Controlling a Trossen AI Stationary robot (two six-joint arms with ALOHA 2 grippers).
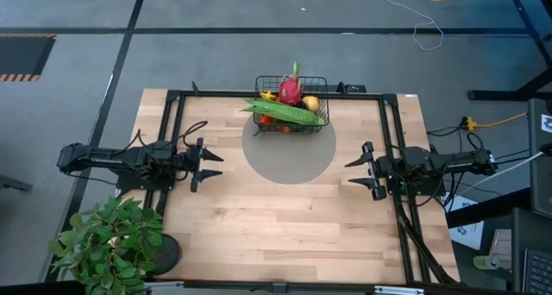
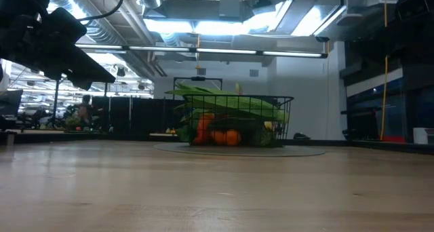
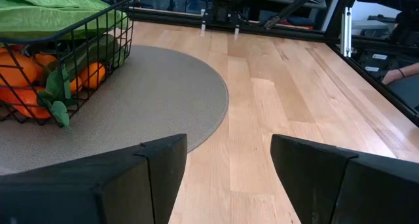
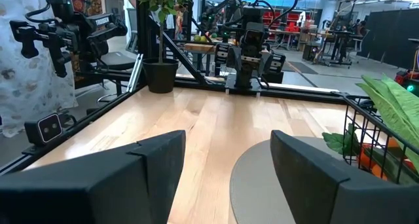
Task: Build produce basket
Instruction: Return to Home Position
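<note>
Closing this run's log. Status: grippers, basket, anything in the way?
Left gripper open, empty, left of mat. Right gripper open, empty, right of mat. Basket on mat, full of produce. Potted plant off at left corner.

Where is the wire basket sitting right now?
High view: the basket sits far-centre on the table, on the far edge of the round grey mat; the left gripper and right gripper hang open to either side.

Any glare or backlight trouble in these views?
Low view: ceiling lights blaze behind the basket, so it is backlit and its near side is dark. High view: table evenly lit, no glare, only faint shadows. Both wrist views: no glare on the table.
</note>
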